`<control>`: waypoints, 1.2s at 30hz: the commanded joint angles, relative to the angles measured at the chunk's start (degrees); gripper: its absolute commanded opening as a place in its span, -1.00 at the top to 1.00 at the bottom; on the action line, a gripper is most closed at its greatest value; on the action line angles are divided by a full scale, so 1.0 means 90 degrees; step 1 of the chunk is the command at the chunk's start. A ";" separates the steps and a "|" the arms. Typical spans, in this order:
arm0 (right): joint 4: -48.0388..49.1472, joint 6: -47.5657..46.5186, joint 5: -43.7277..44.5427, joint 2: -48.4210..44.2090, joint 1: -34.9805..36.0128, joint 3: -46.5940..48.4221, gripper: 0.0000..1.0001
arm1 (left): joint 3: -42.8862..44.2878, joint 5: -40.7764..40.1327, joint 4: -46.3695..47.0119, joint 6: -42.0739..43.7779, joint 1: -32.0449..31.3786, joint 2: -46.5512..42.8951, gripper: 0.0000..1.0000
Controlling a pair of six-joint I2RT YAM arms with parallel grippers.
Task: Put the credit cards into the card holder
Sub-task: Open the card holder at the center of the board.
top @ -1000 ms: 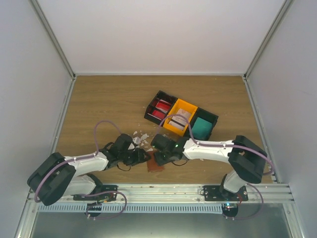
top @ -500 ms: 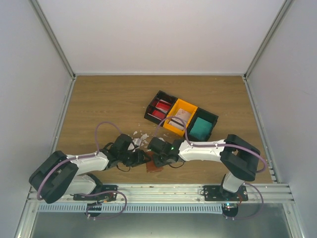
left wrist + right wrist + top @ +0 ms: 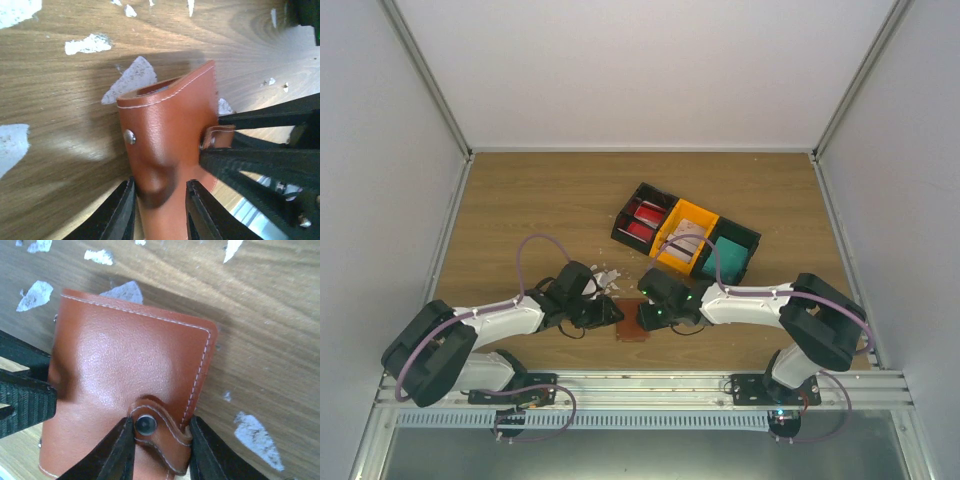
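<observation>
Left pincer (image 3: 157, 212) was clamped on the card holder (image 3: 170, 125) at its fold, right pincer (image 3: 159, 450) pinching its snap tab (image 3: 150, 426), near the front of the counter (image 3: 260, 340). Opposed pulls could tear the tab or slip the leather free.

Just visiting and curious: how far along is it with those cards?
Nothing done yet: the red cards, whitish card and teal card lie in the tray. In hand: both arms' jaws pinch the card holder, folded closed. Left: open it, load every card.
</observation>
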 commanded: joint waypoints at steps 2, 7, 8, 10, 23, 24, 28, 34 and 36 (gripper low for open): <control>0.0624 -0.0201 -0.0381 -0.0270 -0.0273 -0.0247 0.49 | 0.0109 0.0011 0.0090 0.0410 0.0039 0.0367 0.38; 0.0821 -0.0314 -0.0689 -0.0212 -0.0426 -0.0289 0.48 | -0.0021 0.0324 0.0612 0.0354 0.0046 0.0676 0.38; 0.0837 -0.0331 -0.0706 -0.0214 -0.0430 -0.0279 0.46 | -0.0048 0.0317 0.0644 0.0340 0.0050 0.0708 0.38; 0.0756 -0.0348 -0.0624 -0.0218 -0.0430 -0.0242 0.34 | -0.0077 0.0192 0.0591 0.0369 0.0048 0.0755 0.38; -0.0701 0.0196 0.1158 -0.0692 -0.0440 -0.0022 0.25 | 0.0012 -0.0648 -0.0102 0.0622 0.0060 0.0607 0.39; -0.0752 0.0201 0.1191 -0.0692 -0.0441 -0.0040 0.26 | -0.0001 -0.0674 -0.0081 0.0615 0.0068 0.0619 0.39; -0.0693 -0.0073 0.1041 -0.0615 -0.0430 -0.0058 0.22 | -0.0043 -0.0664 0.0025 0.0614 0.0069 0.0664 0.39; -0.0027 -0.0910 0.0303 -0.0889 -0.0130 -0.0062 -0.27 | 0.0023 -0.0620 0.0049 0.0669 0.0070 0.0708 0.40; -0.0218 -0.1001 0.0431 -0.0635 -0.0028 0.0103 -0.31 | 0.0047 -0.0644 0.0029 0.0672 0.0065 0.0718 0.40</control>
